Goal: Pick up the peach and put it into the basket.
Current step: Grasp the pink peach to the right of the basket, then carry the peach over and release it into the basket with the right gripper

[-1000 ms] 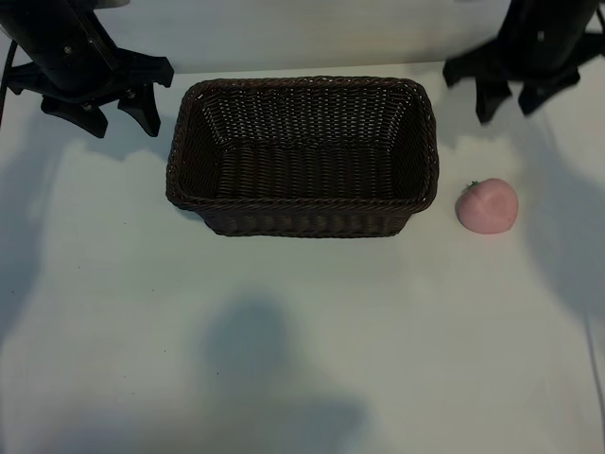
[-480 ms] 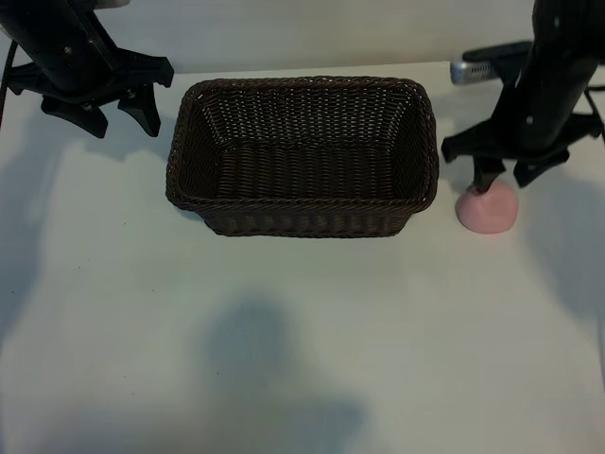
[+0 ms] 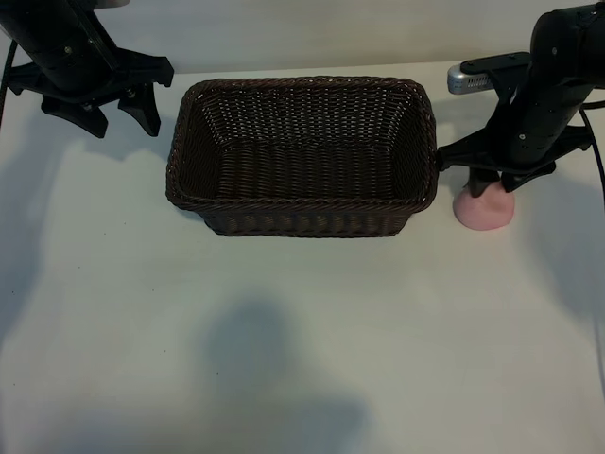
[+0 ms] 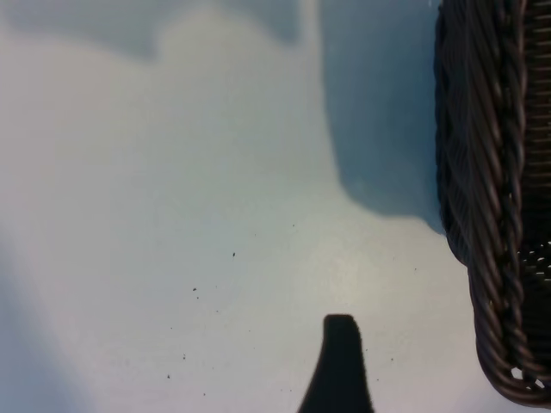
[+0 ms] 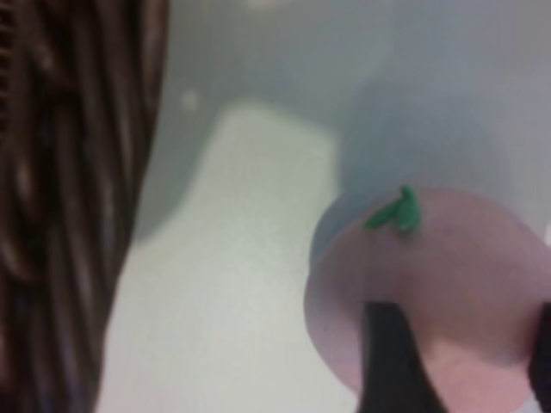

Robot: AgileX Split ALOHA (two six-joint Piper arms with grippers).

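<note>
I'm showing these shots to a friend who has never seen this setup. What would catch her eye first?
Most likely the big dark wicker basket, empty at the middle of the white table. Next, the pink peach on the table just off the basket's right end, with the right gripper down over it, fingers on either side of the fruit. The left gripper hangs open near the basket's far left corner.

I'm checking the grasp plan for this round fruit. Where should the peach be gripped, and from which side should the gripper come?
Grip the peach across its widest middle, coming straight down from above. It is round and sits on the table, stem toward the back, with free space all around, apart from the basket. The right gripper is already over it, a finger on its flank; jaws either side of the stem look safest.
</note>
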